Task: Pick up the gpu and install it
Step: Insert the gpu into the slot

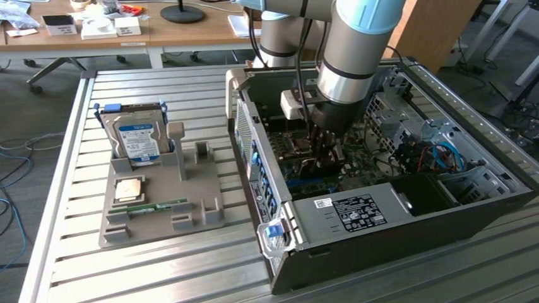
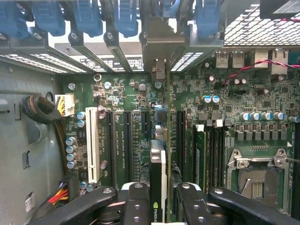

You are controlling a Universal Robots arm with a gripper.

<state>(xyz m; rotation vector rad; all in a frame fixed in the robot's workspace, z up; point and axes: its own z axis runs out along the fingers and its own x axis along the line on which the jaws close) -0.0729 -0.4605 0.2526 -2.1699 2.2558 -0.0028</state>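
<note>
Fingers point(image 2: 138, 199) nearly closed, pinching the gpu point(image 2: 158, 171) by its top edge. Gripper point(image 2: 159, 199) is low inside the open PC case point(image 1: 354, 252). Card stands upright, edge-on over the motherboard point(image 2: 122, 93), among its expansion slots; can't tell if it is seated.

Exterior high, oblique; wrist close, past claw point(image 2: 158, 194) onto shared motherboard point(image 2: 126, 93).

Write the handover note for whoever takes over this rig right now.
Gripper: shut on the gpu, reaching down inside the open computer case.
Gpu: held on edge, low over the motherboard.
Done: gpu picked up and brought into the case.
Left: whether it is seated cannot be told; the card is not released.
</note>
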